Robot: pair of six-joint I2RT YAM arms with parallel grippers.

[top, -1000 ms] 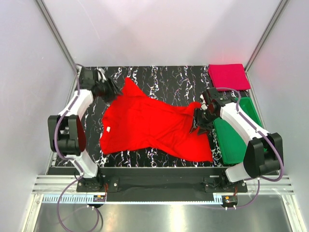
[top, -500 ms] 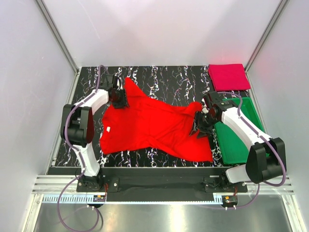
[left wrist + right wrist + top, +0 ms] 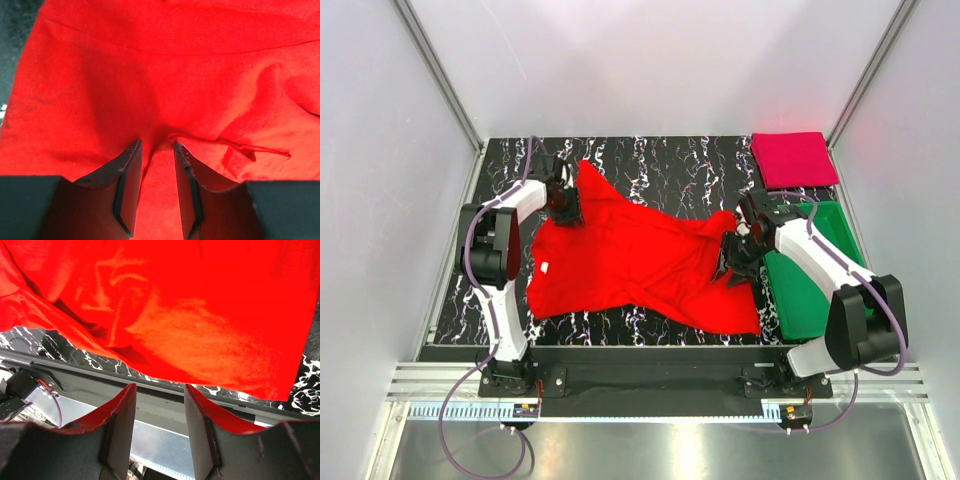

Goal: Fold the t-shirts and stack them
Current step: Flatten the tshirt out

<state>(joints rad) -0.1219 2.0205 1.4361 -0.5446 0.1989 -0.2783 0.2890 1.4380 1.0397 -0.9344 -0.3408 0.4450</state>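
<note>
Briefly, entries for your review.

- Red t-shirt: lay unfolded, skewed and rumpled across the table.
- Crimson t-shirt: lay folded at the far right corner.
- Left pincer: pressed on the red cloth's far left part, jaws narrowly apart, a ridge of cloth between them, not clamped.
- Right pincer: jaws apart, nothing between them (it sat at the bunched right side, beside the green tray).
- Hazards: you risked a thin pinch slipping out on the left. A lopsided pull would have twisted the shirt further. Cloth dragged rightward could have caught the tray's rim.
</note>
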